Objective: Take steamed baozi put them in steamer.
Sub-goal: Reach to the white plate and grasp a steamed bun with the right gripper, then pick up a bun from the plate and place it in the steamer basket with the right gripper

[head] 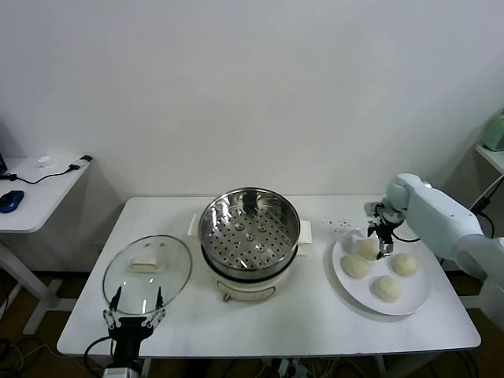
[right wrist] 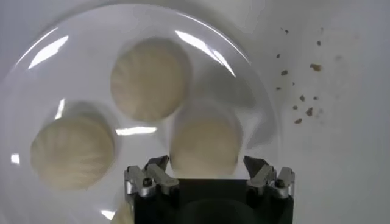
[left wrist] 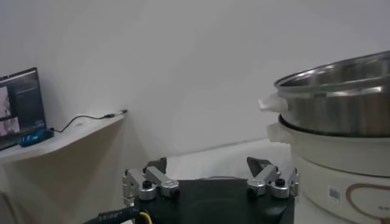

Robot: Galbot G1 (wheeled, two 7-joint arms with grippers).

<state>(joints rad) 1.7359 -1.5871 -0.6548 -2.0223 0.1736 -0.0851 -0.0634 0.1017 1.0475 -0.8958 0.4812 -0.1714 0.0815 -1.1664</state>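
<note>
Four cream-white baozi lie on a white plate (head: 416, 293) at the right of the table: one far (head: 365, 249), one left (head: 354, 267), one right (head: 404, 264), one near (head: 387, 288). My right gripper (head: 383, 246) hangs open just above the far baozi. In the right wrist view that baozi (right wrist: 205, 145) sits between the gripper's (right wrist: 206, 167) spread jaws, untouched; two more (right wrist: 150, 79) (right wrist: 72, 152) lie beyond. The shiny steamer (head: 250, 232) stands empty at the table's middle and also shows in the left wrist view (left wrist: 341, 103). My left gripper (head: 134, 311) is open and idle by the front left edge.
A glass lid (head: 147, 272) with a white handle lies left of the steamer, just beyond my left gripper (left wrist: 208, 170). Dark crumbs (head: 340, 224) dot the table between steamer and plate. A side table (head: 35, 189) with cables stands far left.
</note>
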